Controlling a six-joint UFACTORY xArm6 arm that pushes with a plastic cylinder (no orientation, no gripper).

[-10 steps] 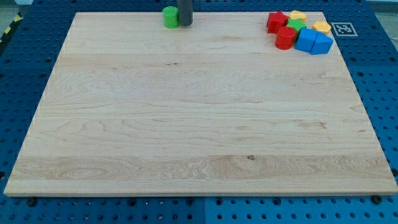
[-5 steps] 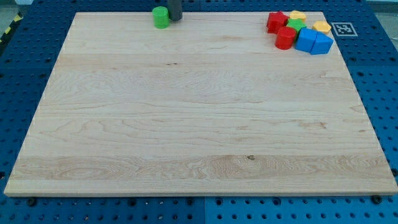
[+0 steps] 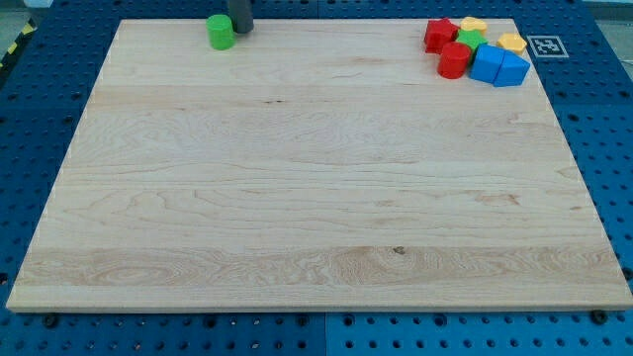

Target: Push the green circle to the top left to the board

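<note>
The green circle (image 3: 221,32) stands on the wooden board (image 3: 316,178) near its top edge, left of the middle. My tip (image 3: 242,30) touches the board just to the circle's right, against its side. Only the lower end of the dark rod shows at the view's top.
A cluster of blocks sits at the board's top right: two red blocks (image 3: 440,35) (image 3: 454,60), a green block (image 3: 471,40), two yellow blocks (image 3: 474,24) (image 3: 512,43) and two blue blocks (image 3: 487,62) (image 3: 512,69). A marker tag (image 3: 546,45) lies beside them.
My tip has moved left along the top edge, and the green circle has slid left ahead of it. The cluster at the top right has not moved.
</note>
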